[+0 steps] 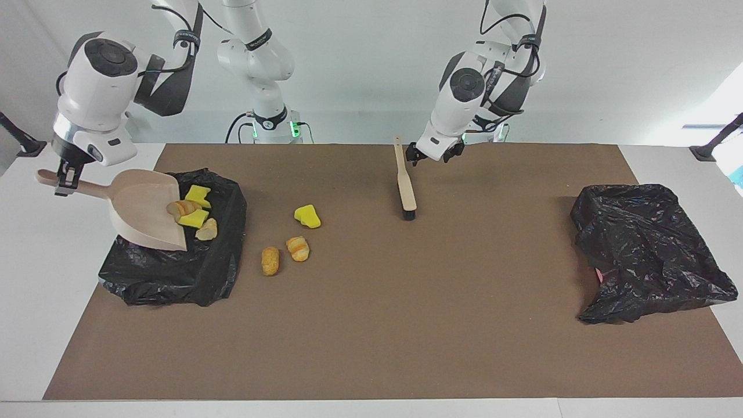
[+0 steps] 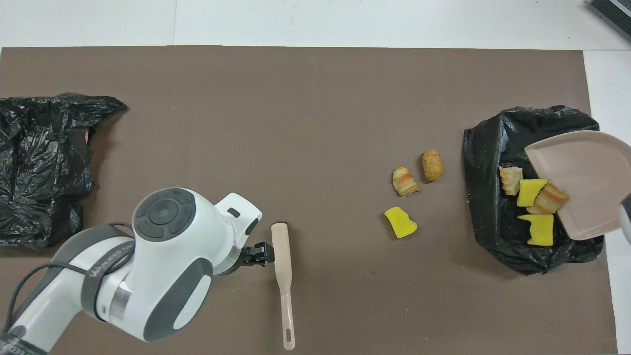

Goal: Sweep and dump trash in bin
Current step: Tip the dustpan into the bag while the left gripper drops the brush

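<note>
Right gripper (image 1: pixel 64 184) is clamped on the handle of the beige dustpan (image 1: pixel 146 212), held tilted over the black-lined bin (image 1: pixel 174 273) at the right arm's end of the table; pan mouth points down into the bin, away from the gripper; four scraps are at the pan's lip, sliding off into the bin: two yellow sponge chunks (image 1: pixel 197 194) and two golden-brown pastry pieces (image 1: pixel 181 208); in the overhead view the same four sit just off the pan edge, on the black liner (image 2: pixel 485 207).

Left gripper (image 1: pixel 432 154) is up in the air, fingers spread and holding nothing, just beside the bristle end of the brush (image 1: pixel 404 186); the brush lies flat on the brown mat (image 1: pixel 406 325), not touched by the gripper, bristle end away from the robots; in the overhead view the gripper tip (image 2: pixel 256 254) is close beside the brush head (image 2: pixel 281 246), apart from it.

Three scraps left on the mat, between the brush and the bin, well apart from both grippers: a yellow chunk (image 1: pixel 307 216), a striped pastry piece (image 1: pixel 298 248), a round brown piece (image 1: pixel 270 260).

A second crumpled black bag (image 1: pixel 650 252) sits at the left arm's end of the table, well apart from the left gripper.
</note>
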Action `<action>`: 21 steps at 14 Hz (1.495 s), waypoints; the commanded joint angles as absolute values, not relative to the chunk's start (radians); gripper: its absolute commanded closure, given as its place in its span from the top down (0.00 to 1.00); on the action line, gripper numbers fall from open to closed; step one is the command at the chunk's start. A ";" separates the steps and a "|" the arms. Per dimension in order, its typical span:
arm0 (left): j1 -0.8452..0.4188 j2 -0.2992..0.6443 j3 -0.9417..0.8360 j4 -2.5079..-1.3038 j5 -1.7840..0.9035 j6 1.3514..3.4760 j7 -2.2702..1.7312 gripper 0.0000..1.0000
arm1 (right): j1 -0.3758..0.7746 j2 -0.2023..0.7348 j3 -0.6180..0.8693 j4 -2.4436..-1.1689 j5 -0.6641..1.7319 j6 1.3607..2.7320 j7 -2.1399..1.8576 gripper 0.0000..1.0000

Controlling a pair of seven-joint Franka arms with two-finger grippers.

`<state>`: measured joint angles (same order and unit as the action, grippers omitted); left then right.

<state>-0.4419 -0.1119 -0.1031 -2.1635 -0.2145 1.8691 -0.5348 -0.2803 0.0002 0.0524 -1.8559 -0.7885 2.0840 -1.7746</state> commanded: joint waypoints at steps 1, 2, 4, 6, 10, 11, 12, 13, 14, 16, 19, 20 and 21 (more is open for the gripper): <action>-0.355 -0.123 -0.110 -2.119 -0.210 1.826 -0.424 1.00 | -0.276 -0.014 0.054 -1.844 -0.839 2.054 -1.766 0.00; -0.309 -0.121 -0.110 -2.096 -0.209 1.819 -0.358 1.00 | -0.264 -0.017 0.055 -1.829 -0.842 2.031 -1.764 0.00; -0.211 -0.111 -0.110 -2.059 -0.209 1.821 -0.199 1.00 | -0.242 -0.037 0.055 -1.810 -0.899 1.970 -1.732 0.00; -0.131 -0.100 -0.110 -2.027 -0.196 1.833 -0.093 1.00 | -0.241 -0.075 0.057 -1.813 -0.908 1.928 -1.726 0.00; -0.026 -0.062 -0.110 -1.924 -0.068 1.839 0.041 1.00 | -0.221 -0.144 0.072 -1.812 -0.888 1.809 -1.599 0.00; 0.000 -0.051 -0.110 -1.890 -0.049 1.832 0.043 1.00 | -0.221 -0.155 0.102 -1.813 -0.885 1.757 -1.548 0.00; 0.033 -0.042 -0.109 -1.864 -0.049 1.827 0.043 1.00 | -0.221 -0.164 0.144 -1.810 -0.846 1.702 -1.487 0.00; 0.072 -0.034 -0.109 -1.838 -0.048 1.819 0.041 1.00 | -0.221 -0.184 0.164 -1.810 -0.771 1.665 -1.427 0.00; 0.096 -0.029 -0.109 -1.813 -0.049 1.797 0.038 1.00 | -0.219 -0.204 0.176 -1.813 -0.699 1.625 -1.345 0.00; 0.126 -0.028 -0.109 -1.763 -0.049 1.726 0.020 1.00 | -0.198 -0.210 0.215 -1.818 -0.597 1.559 -1.205 0.00; 0.112 -0.028 -0.110 -1.685 -0.037 1.617 -0.047 1.00 | -0.122 -0.233 0.222 -1.836 -0.401 1.539 -0.880 0.00; 0.110 -0.026 -0.120 -1.642 -0.029 1.574 -0.063 1.00 | -0.086 -0.235 0.230 -1.835 -0.343 1.536 -0.709 0.00; 0.112 -0.020 -0.121 -1.616 -0.034 1.550 -0.061 1.00 | -0.045 -0.232 0.235 -1.833 -0.315 1.536 -0.534 0.00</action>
